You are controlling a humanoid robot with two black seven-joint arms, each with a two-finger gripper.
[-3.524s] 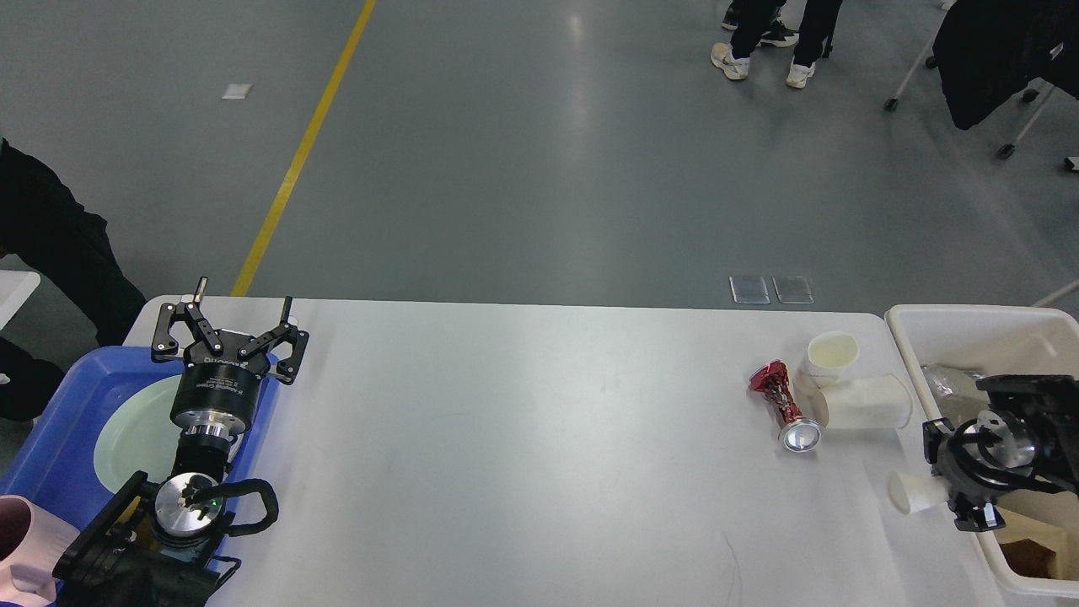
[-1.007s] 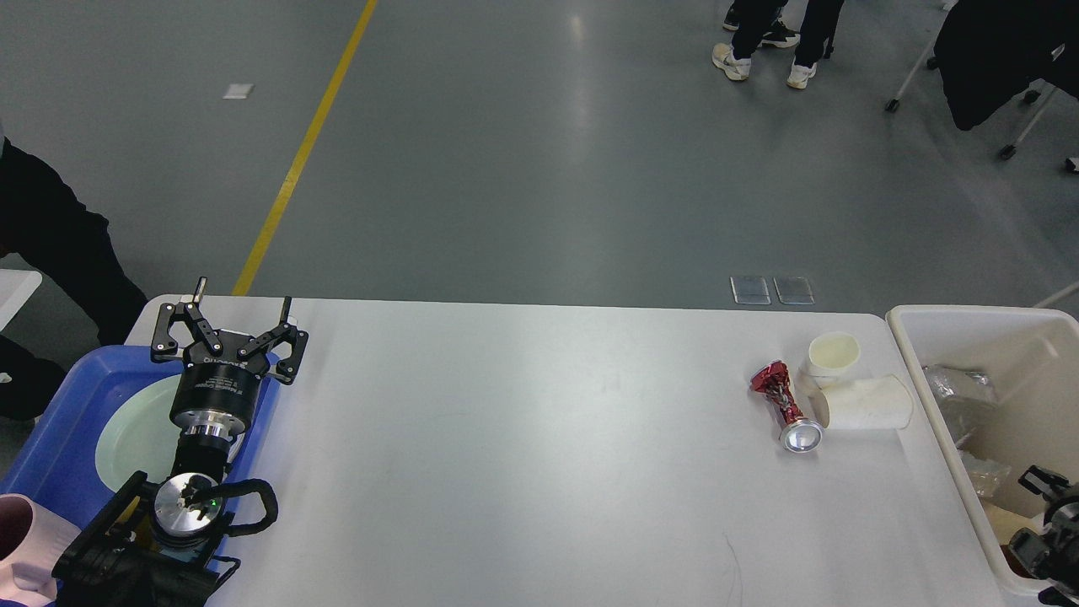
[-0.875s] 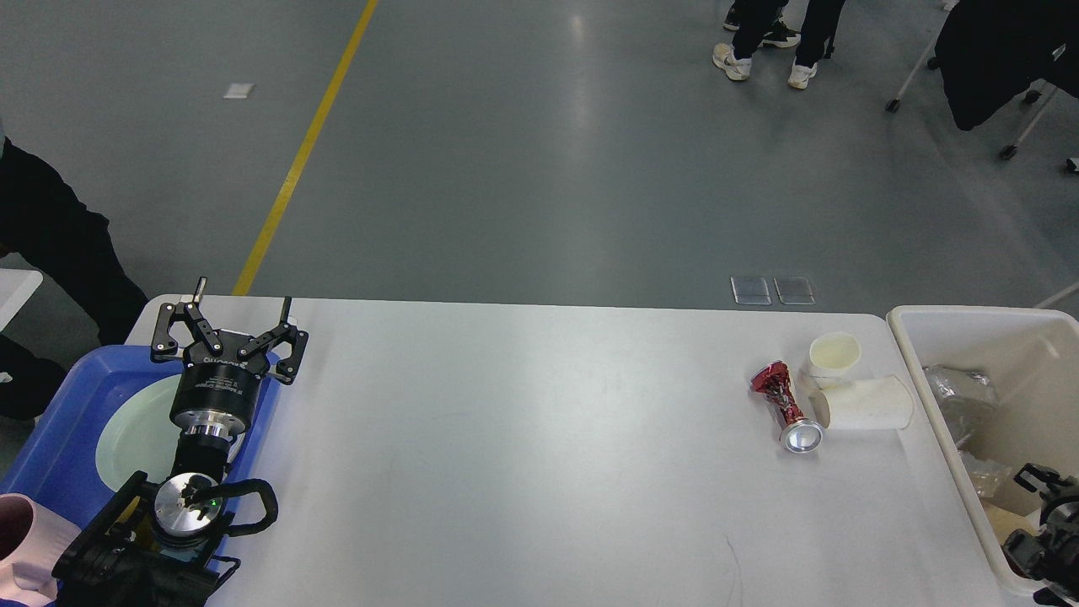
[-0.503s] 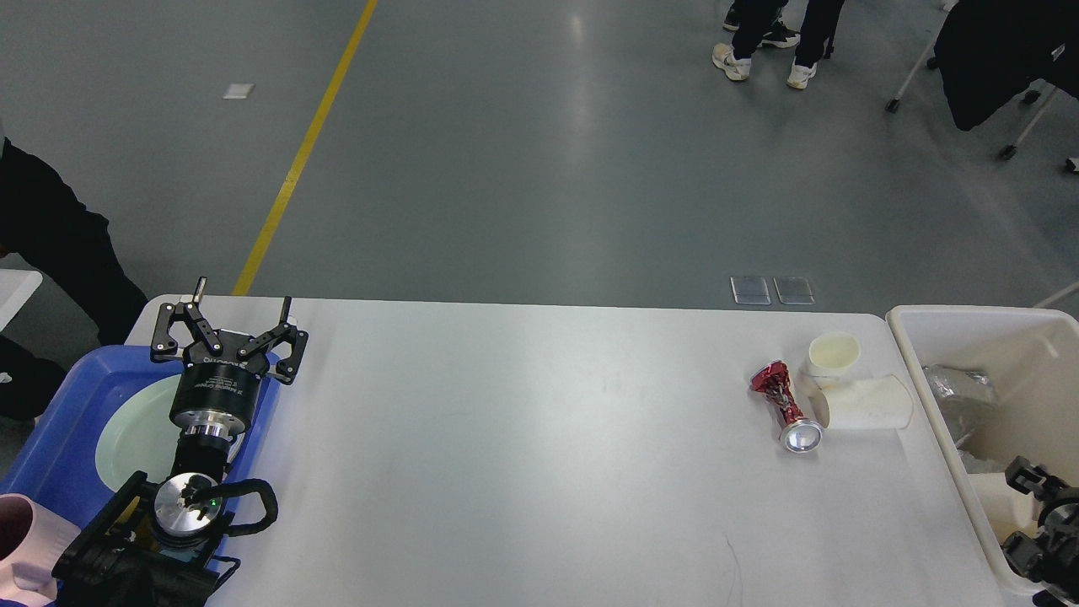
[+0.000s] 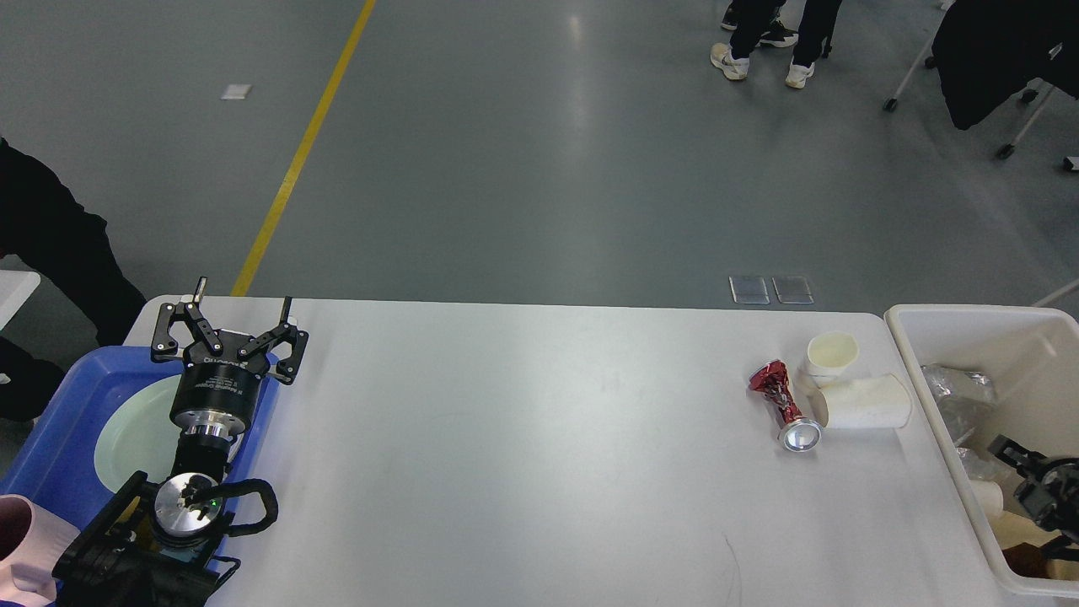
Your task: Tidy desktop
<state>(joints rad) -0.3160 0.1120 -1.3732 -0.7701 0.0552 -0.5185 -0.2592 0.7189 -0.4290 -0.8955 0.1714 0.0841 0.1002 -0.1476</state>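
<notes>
The white desktop [image 5: 523,472] fills the lower half of the head view. Near its right end lie a crushed red can [image 5: 784,405], an upright paper cup [image 5: 831,352] and a paper cup on its side [image 5: 868,402], all close together. My left gripper [image 5: 243,297] stands open and empty over the desktop's far left corner, beside the blue tray. My right gripper [image 5: 1030,485] is low inside the cream-white bin at the right edge, dark and partly cut off. A small white cup [image 5: 986,497] lies in the bin just left of it.
The cream-white bin [image 5: 969,315] at the right end holds crumpled wrapping and brown paper. A blue tray [image 5: 50,447] with a pale green plate [image 5: 126,438] sits at the left end. A pink object [image 5: 17,548] shows at the bottom left. People stand on the floor beyond.
My right gripper carried the small white cup from the desktop's right edge into the bin, dropped low, and has now risen a little. The cup lies in the bin. The left arm has not moved.
</notes>
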